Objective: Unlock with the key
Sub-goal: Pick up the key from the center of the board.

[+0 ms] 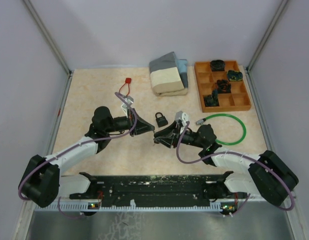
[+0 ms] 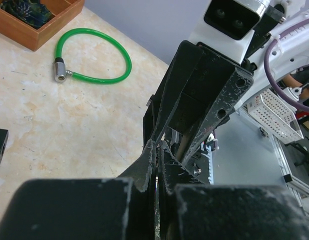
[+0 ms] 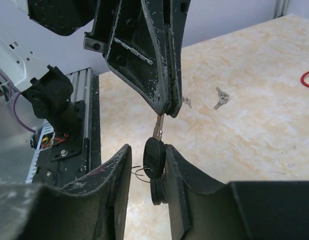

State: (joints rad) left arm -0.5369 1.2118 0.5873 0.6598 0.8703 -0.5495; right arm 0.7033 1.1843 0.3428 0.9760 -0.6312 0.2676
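Note:
A small black padlock (image 1: 161, 119) rests on the table just beyond the two grippers. My left gripper (image 1: 150, 131) is shut on the metal blade of a key (image 3: 158, 128), which hangs down from its tips (image 3: 168, 109). The key's black head (image 3: 154, 156) sits between the fingers of my right gripper (image 3: 147, 150). The right finger (image 3: 175, 165) touches the head, while the left finger (image 3: 123, 165) stands a little apart from it. A second black key head and a thin wire ring hang just below. In the left wrist view my shut fingertips (image 2: 153, 150) meet the right gripper's fingers (image 2: 204, 85).
A green cable lock (image 1: 229, 129) lies behind the right arm. Behind it stands a wooden compartment tray (image 1: 241, 102) with dark items, with folded cloths (image 1: 168, 75) beside it. A red loop (image 1: 126, 85) and small loose keys (image 3: 222, 97) lie on the table.

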